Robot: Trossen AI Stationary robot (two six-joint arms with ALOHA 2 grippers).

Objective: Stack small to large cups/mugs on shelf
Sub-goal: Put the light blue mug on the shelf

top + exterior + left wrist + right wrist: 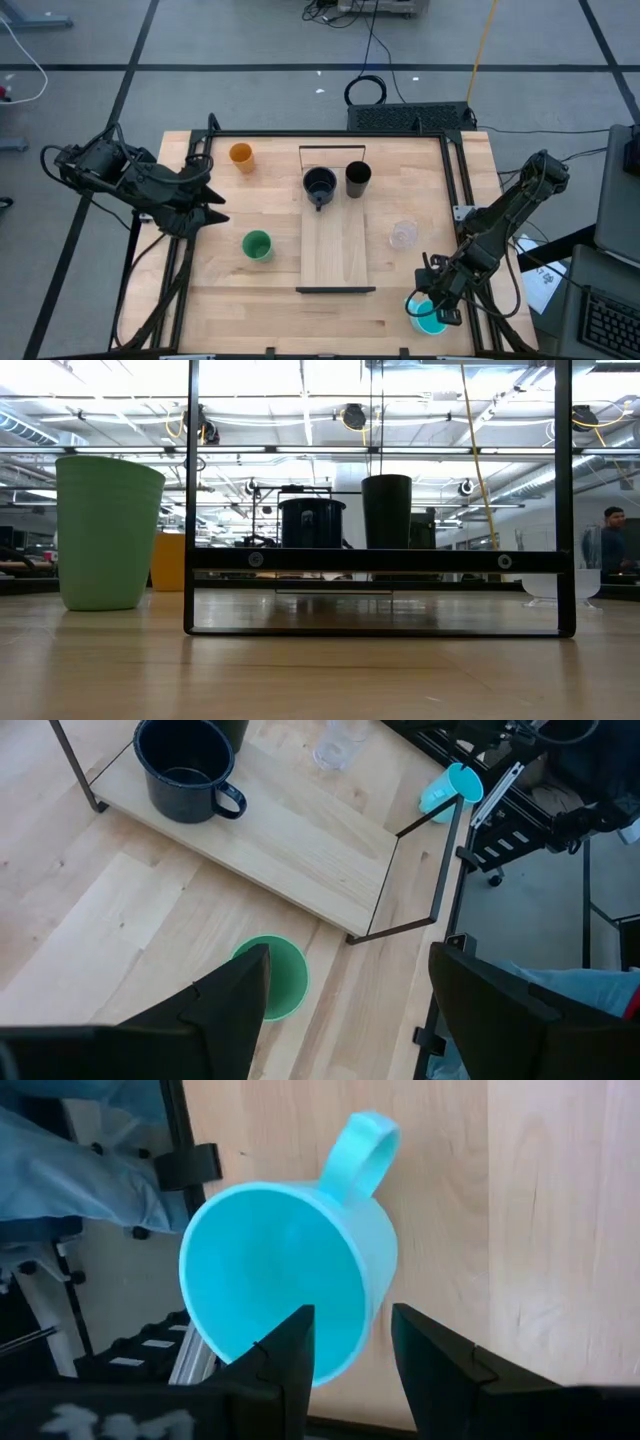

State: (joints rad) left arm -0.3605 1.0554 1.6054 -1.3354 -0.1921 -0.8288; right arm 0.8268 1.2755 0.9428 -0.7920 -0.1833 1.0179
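The shelf [335, 250] lies mid-table with the dark mug [320, 186] and the tall black cup [358, 178] standing on its far end. The orange cup [241, 155], green cup [257, 245] and clear cup [403, 235] stand on the tabletop around it. My right gripper [432, 305] is near the table's near right corner, part open over the bright blue mug [290, 1270]. My left gripper [348, 955] hangs open above the table's left side, with the green cup [280, 982] below and ahead of it. My right gripper has yet to close on the blue mug's wall at the rim [345, 1365]. One finger [285, 1350] is inside the mug and the other [430, 1350] outside. The fingers slant down from above. The mug is upright, its mouth up.
Thin dark frames stand at the shelf's short ends [380, 560]. Dark rails run along the table's sides [455, 180]. Bare wood lies between the green cup and the shelf and along the near edge [300, 320].
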